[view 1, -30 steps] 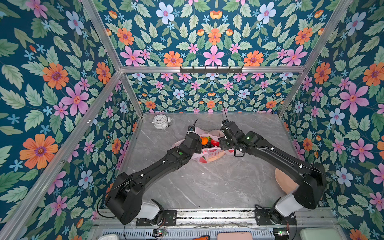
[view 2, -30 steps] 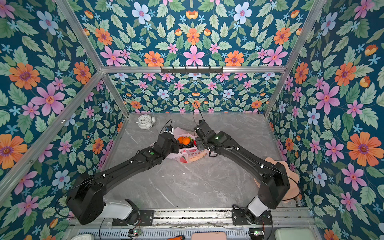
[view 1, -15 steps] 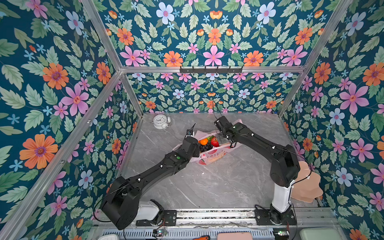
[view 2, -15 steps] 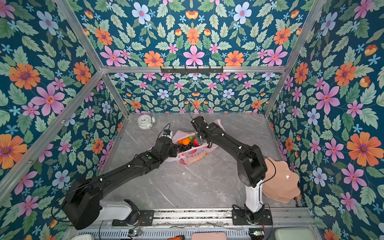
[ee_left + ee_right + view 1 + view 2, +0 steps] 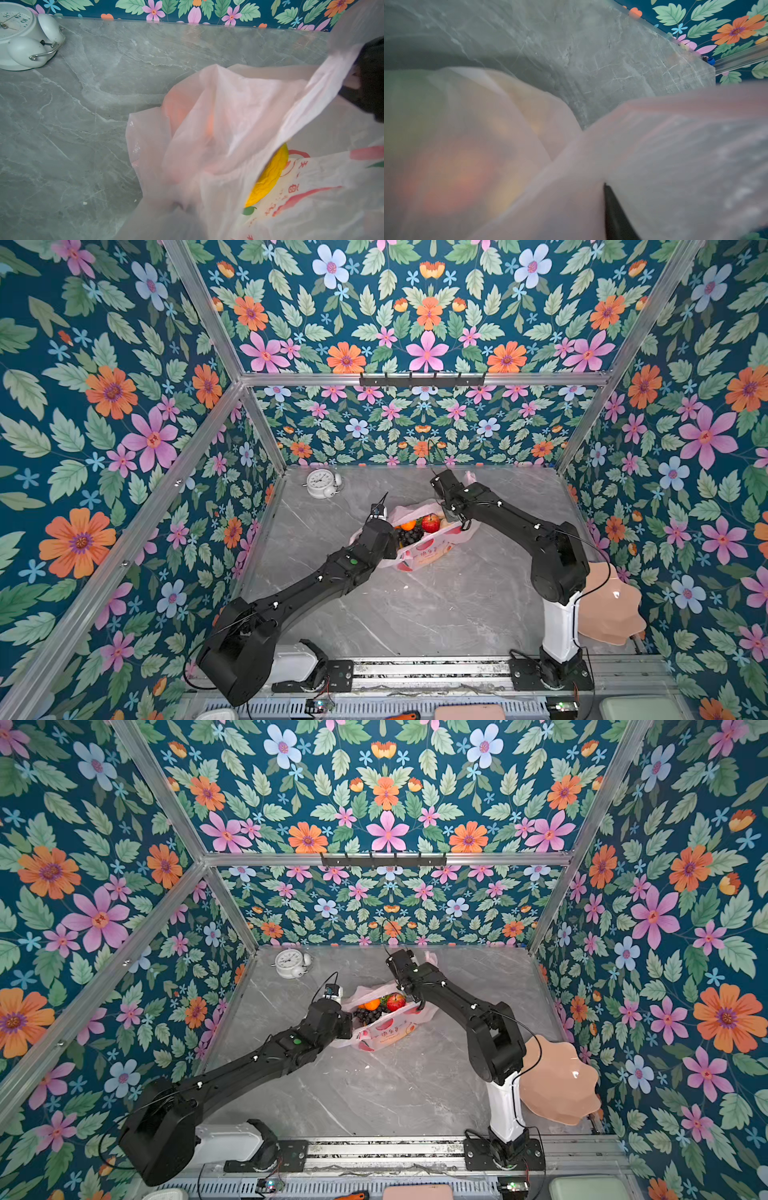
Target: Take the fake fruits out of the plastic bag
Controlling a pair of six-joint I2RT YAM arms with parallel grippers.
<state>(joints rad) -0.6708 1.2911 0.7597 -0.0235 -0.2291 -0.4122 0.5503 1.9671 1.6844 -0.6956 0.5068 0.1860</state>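
Observation:
The pink plastic bag (image 5: 419, 556) (image 5: 386, 1031) lies mid-table with its mouth pulled open. Inside it, in both top views, I see fake fruits: a red apple (image 5: 431, 523) (image 5: 396, 1001), an orange (image 5: 408, 525) (image 5: 372, 1004) and dark grapes (image 5: 409, 536) (image 5: 368, 1016). A yellow fruit (image 5: 270, 176) shows under the film in the left wrist view. My left gripper (image 5: 392, 531) (image 5: 347, 1011) is shut on the bag's left rim, and film (image 5: 228, 124) covers its jaws. My right gripper (image 5: 451, 515) (image 5: 409, 993) is closing on the right rim. Film (image 5: 675, 145) drapes over one dark finger (image 5: 612, 212).
A white alarm clock (image 5: 323, 484) (image 5: 292, 963) (image 5: 20, 35) stands at the back left of the marble table (image 5: 415, 614). A scalloped peach-pink bowl (image 5: 611, 605) (image 5: 557, 1081) sits at the front right, behind the right arm's base. Flowered walls enclose the table.
The right arm swung its elbow out to the right and reached to the bag's right rim, and its jaws are closing there. The bag's mouth now stands wider, showing the fruit.

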